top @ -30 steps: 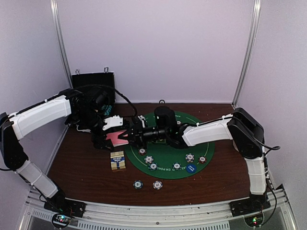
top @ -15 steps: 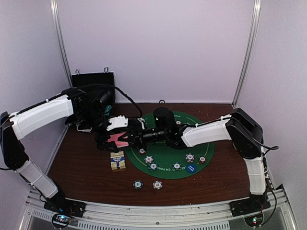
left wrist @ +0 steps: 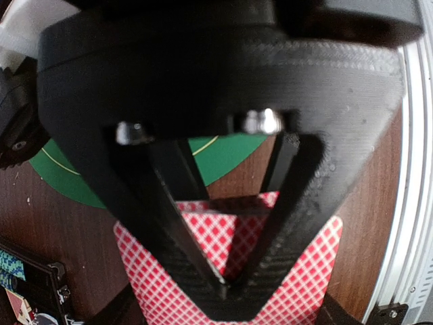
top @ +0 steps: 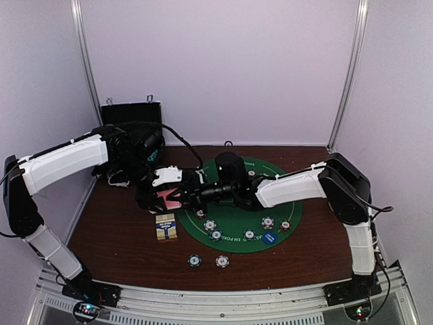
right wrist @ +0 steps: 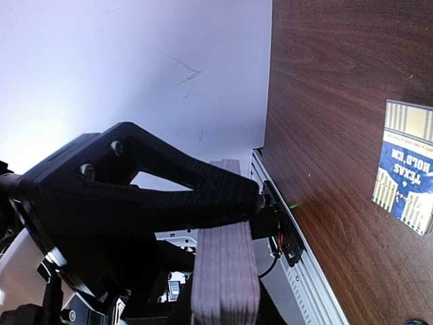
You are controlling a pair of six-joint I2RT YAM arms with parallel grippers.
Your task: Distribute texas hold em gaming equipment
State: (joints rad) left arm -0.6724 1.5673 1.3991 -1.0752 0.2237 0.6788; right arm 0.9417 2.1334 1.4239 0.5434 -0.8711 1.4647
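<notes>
Robot arms meet over the left part of a brown bench (top: 115, 250), seen from above. The right claw (top: 183, 196), reaching across from the right, is clamped on a stack of pink-backed playing cards (top: 166, 198). Its wrist view shows the stack edge-on, pressed against a black finger. The cards are held above the bench, just left of a round green mat (top: 237, 218) and just behind a small yellow-blue card box (top: 166, 227). The left claw (left wrist: 223, 294) is partly open, fingers apart, directly over the chequered top card. Whether it pinches that card cannot be told.

Striped poker chips (top: 210, 225) lie in a loose arc on the near half of the mat, with a blue disc (top: 270, 237) among them. Two more chips rest on the bare bench in front of the mat. A black case (top: 132, 118) sits at the back left.

Chips appear at least partly set out. No single card lies on the mat or the bench, so dealing seems not yet begun and the whole stack is left to hand out.
</notes>
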